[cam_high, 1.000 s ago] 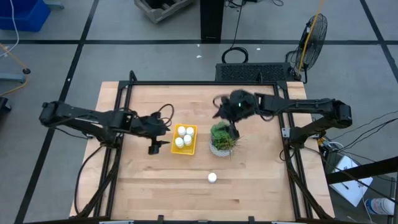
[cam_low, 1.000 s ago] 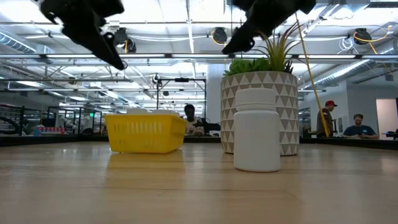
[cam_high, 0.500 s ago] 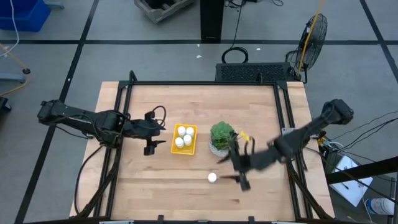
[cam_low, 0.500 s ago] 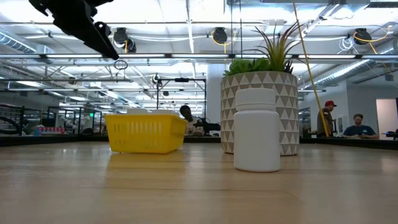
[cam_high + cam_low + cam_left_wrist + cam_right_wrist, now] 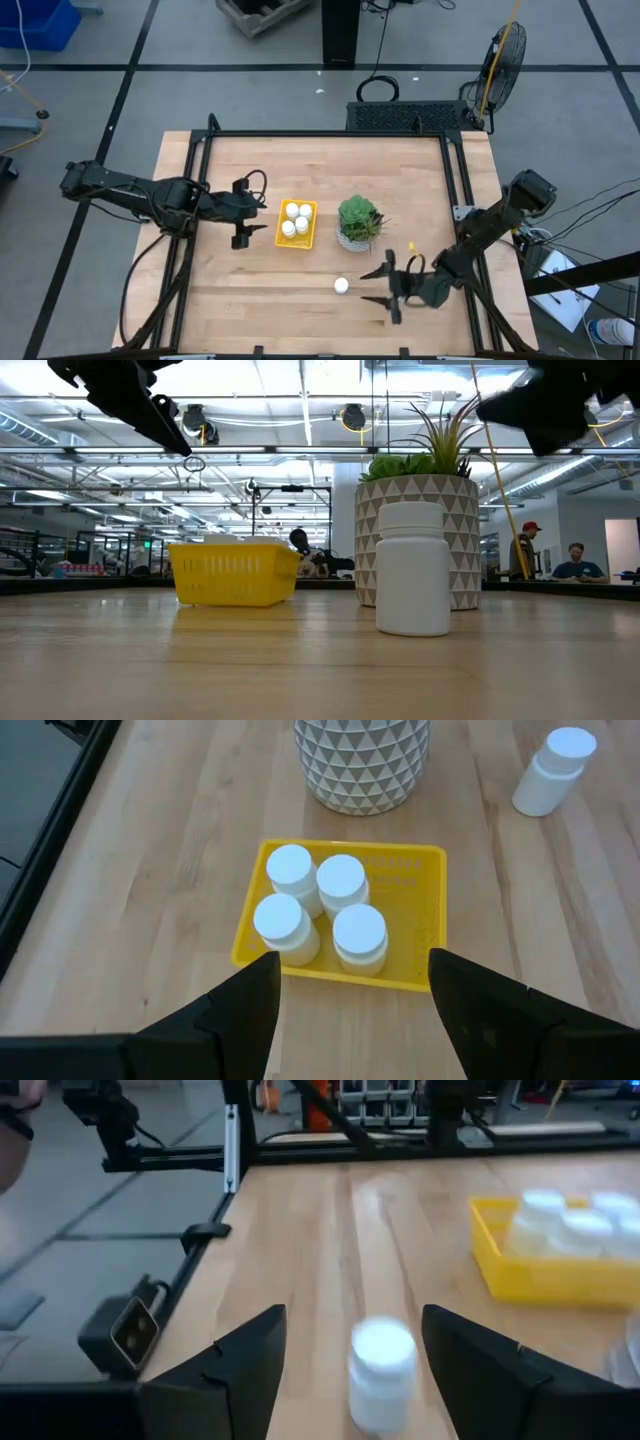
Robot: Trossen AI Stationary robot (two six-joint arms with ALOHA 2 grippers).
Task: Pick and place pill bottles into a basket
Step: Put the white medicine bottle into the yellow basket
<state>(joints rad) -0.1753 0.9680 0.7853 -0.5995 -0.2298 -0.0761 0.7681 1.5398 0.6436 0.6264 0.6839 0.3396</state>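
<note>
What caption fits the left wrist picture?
Four pill bottles stand in the yellow basket; a fifth waits outside.

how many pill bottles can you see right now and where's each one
5. Four stand together inside the yellow basket. One pill bottle stands alone on the table near the open right gripper.

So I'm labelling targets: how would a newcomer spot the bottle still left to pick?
Start at the potted plant mid-table, beside the yellow basket. The lone pill bottle stands upright on bare wood nearer the front edge; the other four sit inside the basket.
</note>
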